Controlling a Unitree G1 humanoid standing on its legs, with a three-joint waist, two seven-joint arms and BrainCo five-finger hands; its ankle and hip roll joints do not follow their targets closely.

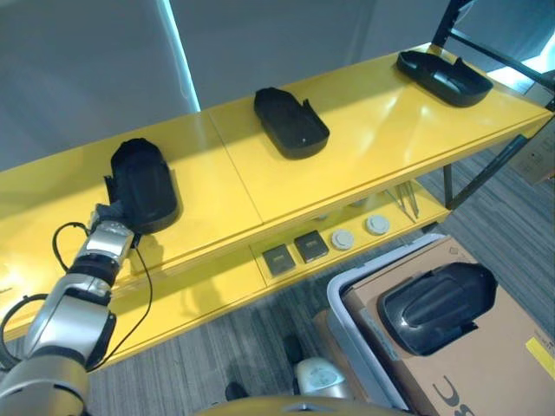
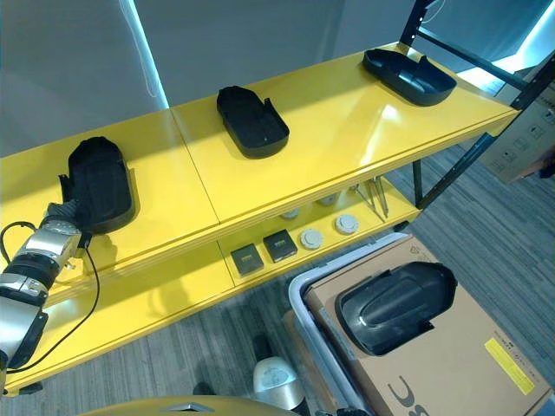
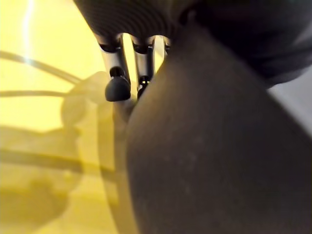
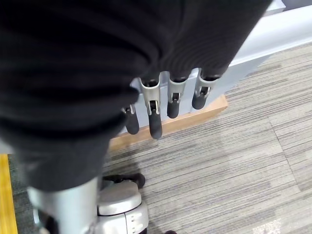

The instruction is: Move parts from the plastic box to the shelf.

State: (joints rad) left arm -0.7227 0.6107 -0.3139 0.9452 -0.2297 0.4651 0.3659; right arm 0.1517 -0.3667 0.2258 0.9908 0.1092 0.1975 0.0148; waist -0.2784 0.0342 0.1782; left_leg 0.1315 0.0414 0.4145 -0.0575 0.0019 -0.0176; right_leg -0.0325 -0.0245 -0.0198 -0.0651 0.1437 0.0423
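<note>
Resting: black moulded plastic part [image 1: 143, 184] on glossy yellow metal shelf [image 1: 364, 139].
Left hand [image 1: 111, 218]: at that part's near end; grip unreadable.
Right hand [image 4: 165, 100]: fingers loose, empty.

Large dark letters run along the cardboard box [image 1: 486, 364] and a yellow label [image 2: 512, 366] sits there, neither legible.

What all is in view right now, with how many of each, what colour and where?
Shelf: one, yellow, two levels.
Moulded parts: three, black, on the top level: left, middle, right.
Moulded part: one, black, on cardboard in the box.
Plastic box: one, grey, on the floor.
Square pieces: two, dark, lower level.
Round discs: four, white, lower level.
Left hand: at the left part.
Right hand: fingers relaxed, above the carpet.
</note>
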